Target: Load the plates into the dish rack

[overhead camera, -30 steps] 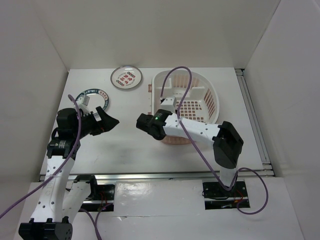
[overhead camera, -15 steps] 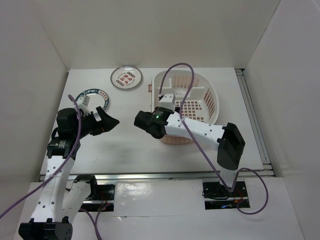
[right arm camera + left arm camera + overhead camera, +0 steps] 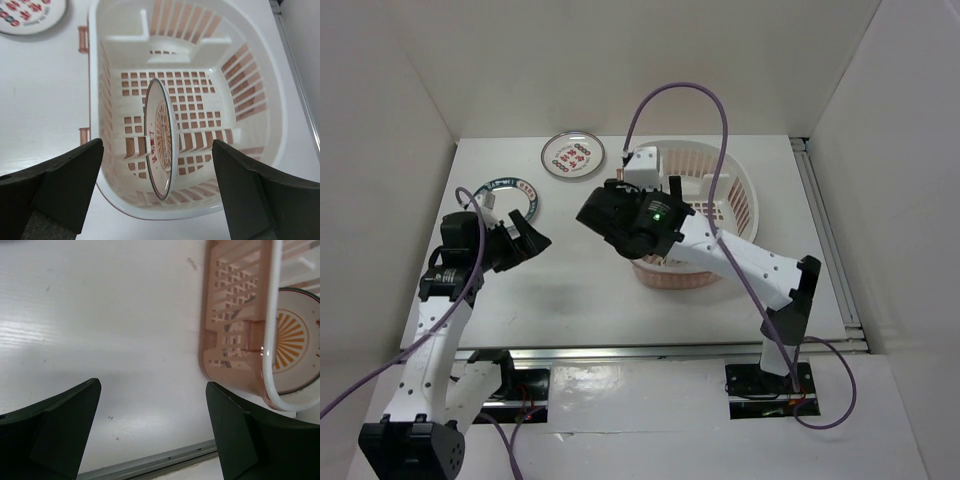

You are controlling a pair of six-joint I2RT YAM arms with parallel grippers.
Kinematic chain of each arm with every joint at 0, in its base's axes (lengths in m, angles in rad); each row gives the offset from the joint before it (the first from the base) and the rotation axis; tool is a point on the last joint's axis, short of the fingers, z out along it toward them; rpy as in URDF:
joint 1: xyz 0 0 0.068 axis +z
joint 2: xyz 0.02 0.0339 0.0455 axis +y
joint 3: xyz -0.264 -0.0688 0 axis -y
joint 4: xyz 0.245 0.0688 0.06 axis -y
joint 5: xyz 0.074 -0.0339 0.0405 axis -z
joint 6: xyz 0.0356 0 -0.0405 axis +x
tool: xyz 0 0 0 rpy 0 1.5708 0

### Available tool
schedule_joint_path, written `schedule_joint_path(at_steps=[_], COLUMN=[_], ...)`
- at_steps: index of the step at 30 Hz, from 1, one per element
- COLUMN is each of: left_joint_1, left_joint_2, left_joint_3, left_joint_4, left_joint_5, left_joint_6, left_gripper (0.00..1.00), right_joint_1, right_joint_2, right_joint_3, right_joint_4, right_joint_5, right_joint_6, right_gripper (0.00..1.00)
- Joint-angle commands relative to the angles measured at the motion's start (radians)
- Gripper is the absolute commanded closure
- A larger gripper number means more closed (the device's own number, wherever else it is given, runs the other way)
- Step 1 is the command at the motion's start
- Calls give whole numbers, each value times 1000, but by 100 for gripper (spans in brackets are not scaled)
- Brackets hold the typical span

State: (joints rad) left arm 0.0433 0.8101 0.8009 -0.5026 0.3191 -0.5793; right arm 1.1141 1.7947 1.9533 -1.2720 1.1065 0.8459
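Observation:
The dish rack [image 3: 745, 195] stands at the back right of the table. Inside it the orange sunburst plate [image 3: 162, 135] stands on edge in the grid bottom, also seen through the rack [image 3: 235, 325] as the sunburst plate [image 3: 295, 347]. My right gripper [image 3: 156, 146] hangs open above that plate, apart from it; from above, the right gripper [image 3: 625, 225] hides it. The red-character plate [image 3: 573, 155] lies flat left of the rack. The teal-rimmed plate [image 3: 515, 185] lies at the left, partly behind my open, empty left gripper [image 3: 525, 240].
White walls close in the table on three sides. A metal rail [image 3: 620, 350] runs along the near edge. The right arm's purple cable [image 3: 685, 90] arcs over the rack. Bare table lies between the left gripper and the rack.
My right gripper has opened wide, let go of the sunburst plate and risen above the rack. The left arm has shifted only slightly.

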Motion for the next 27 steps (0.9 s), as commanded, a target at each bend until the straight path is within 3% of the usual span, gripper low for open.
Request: schedule_joint_path(at_steps=[1, 2, 5, 9, 11, 21, 27], left_joint_1=[24, 35, 62, 102, 121, 147, 147], left_joint_2=[32, 66, 86, 89, 89, 261, 397], left_joint_3=[34, 3, -37, -147, -256, -452, -450], left_joint_4=[-10, 15, 68, 217, 377, 772, 952], left_joint_5=[-77, -77, -86, -176, -224, -344, -436], left_joint_6=[-57, -115, -195, -376, -473, -692, -751], left_gripper=[0, 0, 0, 0, 0, 0, 0], right_joint_1=[26, 61, 119, 178, 178, 178, 178], right_joint_2=[-92, -145, -236, -454, -549, -624, -659], right_joint_3=[104, 90, 41, -255, -354, -407, -439], right_joint_4=[46, 142, 282, 558, 658, 709, 721], right_joint_5=[81, 66, -40, -313, -428, -580, -616], right_joint_6=[-200, -331, -467, -577, -593, -676, -676], right_gripper=[4, 4, 4, 1, 1, 1, 1])
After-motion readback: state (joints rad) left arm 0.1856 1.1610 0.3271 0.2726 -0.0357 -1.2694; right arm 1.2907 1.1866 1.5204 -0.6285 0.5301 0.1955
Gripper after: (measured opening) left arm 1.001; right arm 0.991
